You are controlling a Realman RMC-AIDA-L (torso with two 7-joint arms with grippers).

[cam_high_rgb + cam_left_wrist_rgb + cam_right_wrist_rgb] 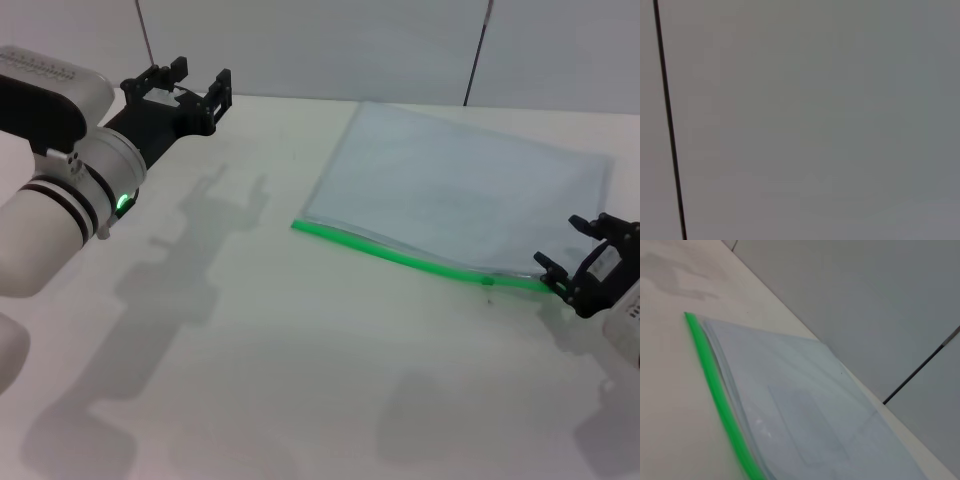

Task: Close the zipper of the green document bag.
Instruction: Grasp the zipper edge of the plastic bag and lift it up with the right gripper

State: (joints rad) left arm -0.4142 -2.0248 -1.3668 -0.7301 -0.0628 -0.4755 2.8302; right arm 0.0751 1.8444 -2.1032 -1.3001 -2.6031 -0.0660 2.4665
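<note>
Bag: green document bag (460, 195) lay flat on table (300, 380).
Zipper: zipper (400, 255) along near edge.
Right gripper (575, 262): jaws apart at zipper's 3 o'clock end.
Left gripper (190, 85): raised at 10 o'clock, jaws apart.

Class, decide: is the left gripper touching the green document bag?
Apart. The head view shows the left gripper raised at far left, bare table between it and the green document bag.
</note>
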